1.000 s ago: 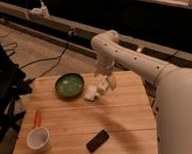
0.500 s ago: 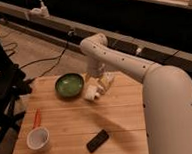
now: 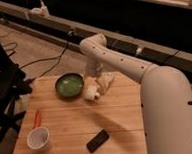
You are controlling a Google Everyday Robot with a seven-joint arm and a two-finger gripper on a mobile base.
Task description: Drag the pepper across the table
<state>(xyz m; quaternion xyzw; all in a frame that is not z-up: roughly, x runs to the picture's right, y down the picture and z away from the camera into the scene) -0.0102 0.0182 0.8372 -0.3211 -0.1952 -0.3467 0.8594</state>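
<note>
Camera view: wide-spread pincer beside green bowl on plank table, dim room.

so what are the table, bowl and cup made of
table: pale wood, matte, board seams show.
bowl: green with a faint sheen, likely ceramic or plastic.
cup: white, smooth, plastic or ceramic, unclear.
The gripper, jaws open, hangs beside the bowl.

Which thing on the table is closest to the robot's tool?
The small white pieces, just under the open tool; the green bowl, pepper, white cup and black block lie farther off.
</note>
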